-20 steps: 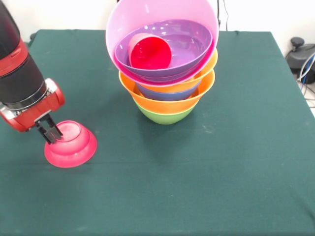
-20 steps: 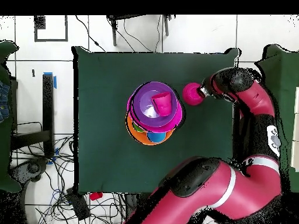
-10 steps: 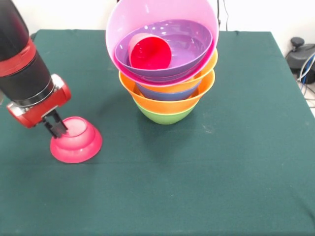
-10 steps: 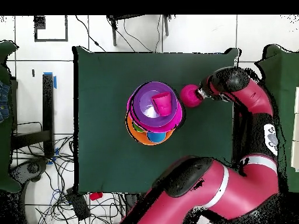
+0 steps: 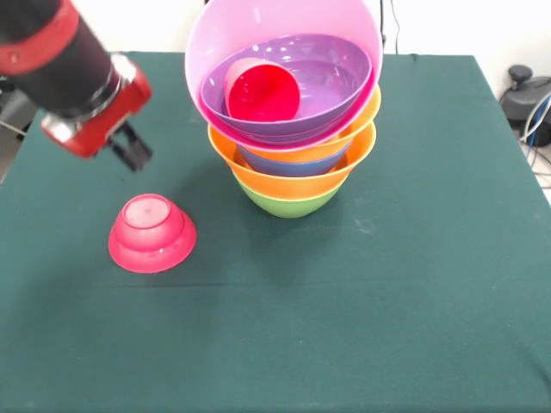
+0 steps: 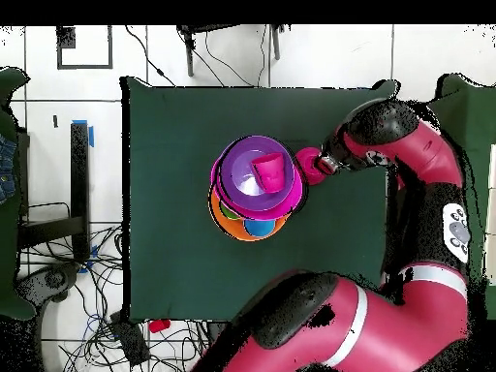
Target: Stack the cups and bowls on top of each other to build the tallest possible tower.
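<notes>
Our tool (image 5: 131, 151) hangs empty with jaws narrow above the upturned small red bowl (image 5: 151, 234) on the desk (image 5: 413, 284); beside it stands the tower (image 5: 291, 120), presumably this bowl's destination.

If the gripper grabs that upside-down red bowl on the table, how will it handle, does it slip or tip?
The small red bowl rests rim-down on the table, so it probably sits stable and slides on the cloth rather than tipping. Its glossy, sloped wall looks slippery, so a side pinch may ride off. It is likely stiff and light.
</notes>
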